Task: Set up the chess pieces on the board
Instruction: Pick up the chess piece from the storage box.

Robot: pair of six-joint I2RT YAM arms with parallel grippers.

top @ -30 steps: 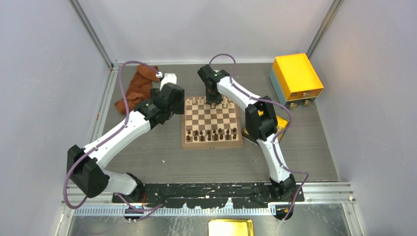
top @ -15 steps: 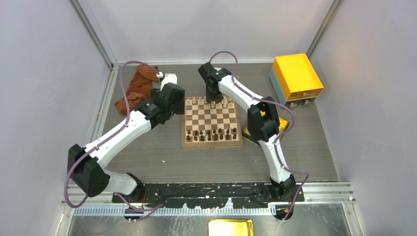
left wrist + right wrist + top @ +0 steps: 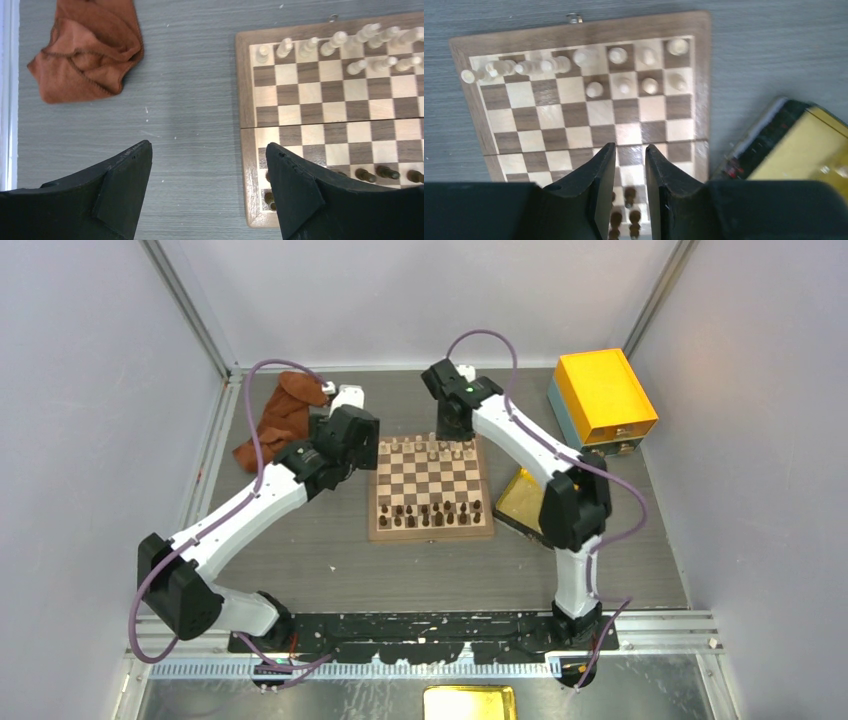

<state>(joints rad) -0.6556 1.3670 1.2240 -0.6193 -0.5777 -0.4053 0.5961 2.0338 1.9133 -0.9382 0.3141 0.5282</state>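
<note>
Two arms reach over a chessboard whose pale side is only partly set.
Nearest me on the grey tabletop (image 3: pixel 400 570), the board (image 3: pixel 430 483) lies flat with dark pieces (image 3: pixel 430 512) standing on its near rows. To its right, a shallow yellow tray (image 3: pixel 525 498) sits just beside the edge. The left tool (image 3: pixel 208 147) hangs over bare tabletop just left of the board, spread wide with nothing between its fingers. The pale pieces (image 3: pixel 624 86) stand on the board's far rows: a line along the far edge, and four pawns on the right half of the next row. The right tool (image 3: pixel 630 146) hovers above that far edge, its gap narrow and empty. Beyond lie a rust-brown cloth (image 3: pixel 280 420) on the left and an orange-yellow box (image 3: pixel 603 395) on the right.
</note>
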